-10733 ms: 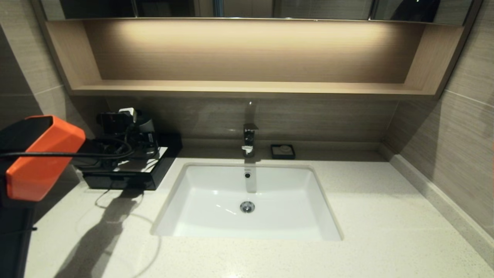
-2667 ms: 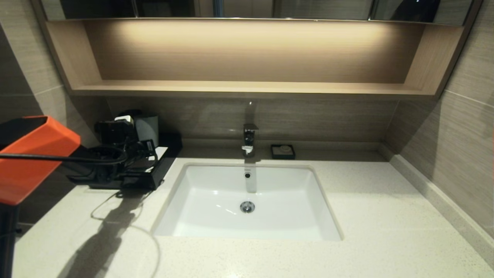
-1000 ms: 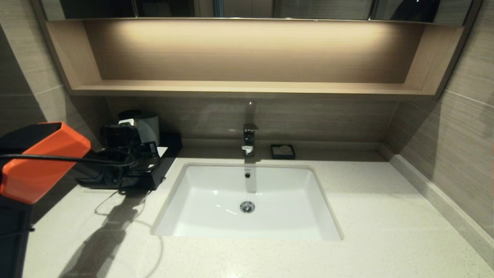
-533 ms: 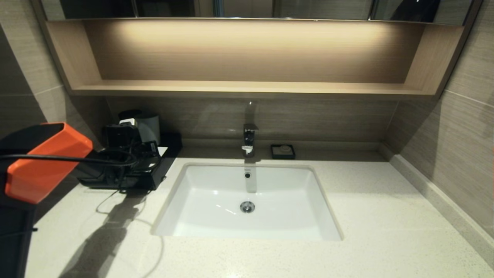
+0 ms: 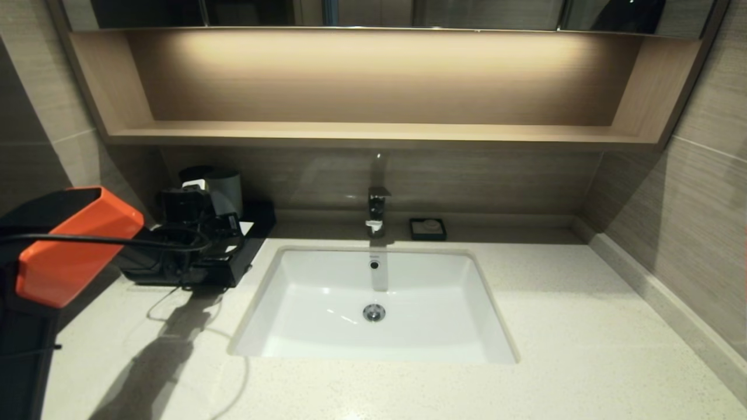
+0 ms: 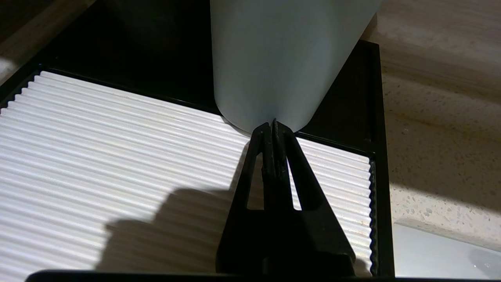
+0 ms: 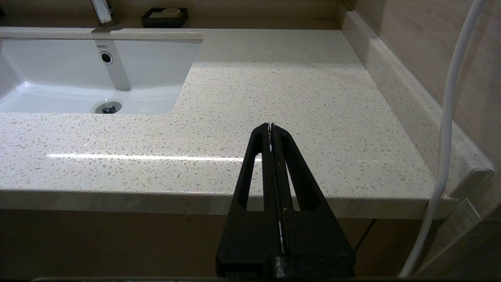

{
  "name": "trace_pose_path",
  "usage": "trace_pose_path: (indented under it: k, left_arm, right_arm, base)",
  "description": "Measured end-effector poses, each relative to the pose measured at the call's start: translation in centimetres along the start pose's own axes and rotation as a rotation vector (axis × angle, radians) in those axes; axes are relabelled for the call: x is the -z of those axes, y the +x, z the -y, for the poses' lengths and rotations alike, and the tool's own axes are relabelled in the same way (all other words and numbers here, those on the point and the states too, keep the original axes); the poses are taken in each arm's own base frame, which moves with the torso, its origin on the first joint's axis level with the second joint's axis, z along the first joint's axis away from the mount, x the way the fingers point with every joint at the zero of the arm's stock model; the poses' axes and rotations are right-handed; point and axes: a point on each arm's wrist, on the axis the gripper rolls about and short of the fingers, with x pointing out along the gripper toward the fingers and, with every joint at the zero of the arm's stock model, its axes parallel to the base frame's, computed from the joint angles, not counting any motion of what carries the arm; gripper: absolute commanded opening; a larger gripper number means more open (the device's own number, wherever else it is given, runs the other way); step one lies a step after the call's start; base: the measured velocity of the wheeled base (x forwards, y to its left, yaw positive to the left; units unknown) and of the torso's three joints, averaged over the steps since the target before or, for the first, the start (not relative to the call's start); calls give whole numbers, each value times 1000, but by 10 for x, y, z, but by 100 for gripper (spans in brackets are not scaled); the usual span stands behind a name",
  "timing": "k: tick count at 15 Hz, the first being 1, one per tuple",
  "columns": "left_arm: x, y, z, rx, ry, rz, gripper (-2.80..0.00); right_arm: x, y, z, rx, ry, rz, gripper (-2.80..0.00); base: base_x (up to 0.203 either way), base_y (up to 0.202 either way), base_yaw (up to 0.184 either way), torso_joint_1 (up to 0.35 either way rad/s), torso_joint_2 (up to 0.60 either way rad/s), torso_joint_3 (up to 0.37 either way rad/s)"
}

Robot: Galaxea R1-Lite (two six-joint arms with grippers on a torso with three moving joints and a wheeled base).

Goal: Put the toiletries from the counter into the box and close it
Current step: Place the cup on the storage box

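Note:
The black box (image 5: 238, 263) stands at the counter's (image 5: 572, 326) back left, with its ribbed white top panel (image 6: 117, 145). My left gripper (image 5: 222, 225) is shut and empty above that panel, its tips (image 6: 273, 124) right at the foot of the grey cup (image 6: 289, 58). The arm hides the box's drawer front. No toiletry packets show in any view. My right gripper (image 7: 271, 126) is shut and empty, low before the counter's front right edge (image 7: 313, 196), out of the head view.
The white sunken sink (image 5: 327, 277) fills the counter's middle, with the tap (image 5: 376, 209) behind it. A small black soap dish (image 5: 428, 228) sits right of the tap. The grey cup (image 5: 225, 191) stands on the box's back part. A wooden shelf (image 5: 373, 133) hangs above. A white cable (image 7: 450, 117) hangs at the right.
My left arm has shifted a little to the right and back over the box since a second ago. Nothing else has moved.

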Motion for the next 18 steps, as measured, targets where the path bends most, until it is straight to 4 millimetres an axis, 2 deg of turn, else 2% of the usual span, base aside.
trace_pose_path:
  k: [18]
  left_arm:
    - [1,9,1,2,-9,14,-280]
  right_arm:
    - [0,0,0,0,-1,0,-280]
  base:
    - [0,0,0,0,0,0]
